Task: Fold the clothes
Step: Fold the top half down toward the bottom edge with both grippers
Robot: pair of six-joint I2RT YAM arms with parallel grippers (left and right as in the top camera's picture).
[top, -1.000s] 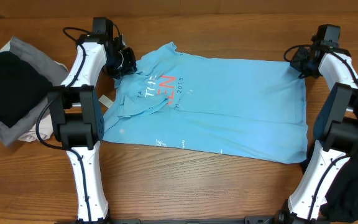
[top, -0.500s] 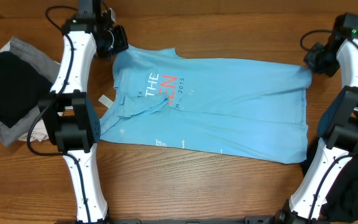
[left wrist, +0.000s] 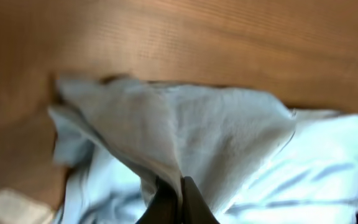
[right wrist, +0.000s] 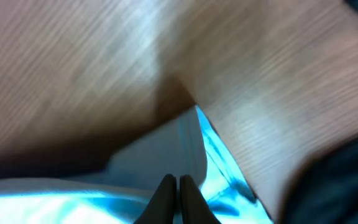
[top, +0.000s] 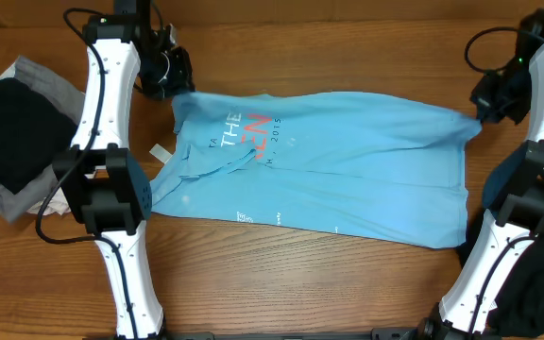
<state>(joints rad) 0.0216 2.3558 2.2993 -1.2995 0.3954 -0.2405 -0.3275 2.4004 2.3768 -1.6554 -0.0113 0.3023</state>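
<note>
T-shirt (top: 329, 161), light blue and short-sleeved, lies spread across the middle of the wooden table (top: 348, 293) in my overhead view. Its long side runs left to right, and the white and red-orange lettering (top: 248, 132) sits toward the left end. The near edge lies flat on the wood. The far edge is stretched between my two arms, with long creases running along it.

My left gripper (top: 170, 85) is at the far left corner of the shirt. On the left wrist camera its fingers (left wrist: 166, 202) are pressed together, pinching a ridge of pale blue cloth that rises off the table toward them. My right gripper (top: 484, 111) is at the far right corner. On the right wrist camera its dark fingertips (right wrist: 164, 196) are closed on the shirt's edge, and the cloth is pulled up from the wood in a peak.

A small white tag (top: 161, 152) lies just beside the shirt's left edge. A black garment (top: 12, 132) rests on a grey cloth (top: 50, 80) at the far left of the table, apart from the shirt. Another dark cloth (top: 541, 283) sits at the lower right, beside the right arm's base.
</note>
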